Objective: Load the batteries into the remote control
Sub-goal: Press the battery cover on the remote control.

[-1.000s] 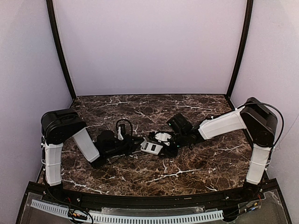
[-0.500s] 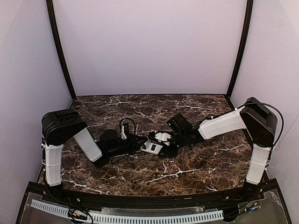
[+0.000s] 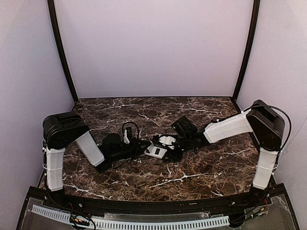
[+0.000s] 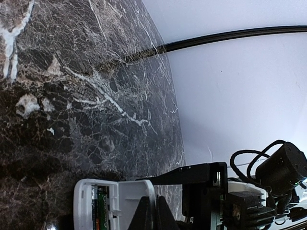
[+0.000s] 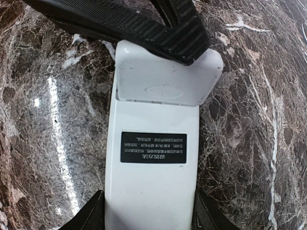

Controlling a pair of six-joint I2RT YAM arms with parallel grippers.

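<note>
The remote control (image 3: 155, 151) lay near the middle of the tabletop (image 3: 206, 170), between the two arms and well away from every edge. It was face down, with its plain white back and a dark printed label (image 5: 153, 147) turned upward.

The right gripper (image 3: 166, 149) held the remote by its long sides. In the right wrist view, one dark finger (image 5: 90, 214) pressed against each side of the end nearest that camera, so the jaws stood partway apart with the remote between them.

The left gripper (image 4: 150, 213) was closed, its two fingers together in a narrow point with the edge of the white battery cover between them. They held the cover open at the far end of the remote. Seen from the right wrist, the cover sat out of line with the body, with a seam showing where the two met.

In the left wrist view, the compartment at that end was partly uncovered. A dark battery (image 4: 100, 207) with green markings lay inside it, lengthwise. I could not tell whether a second one lay beside it.
</note>
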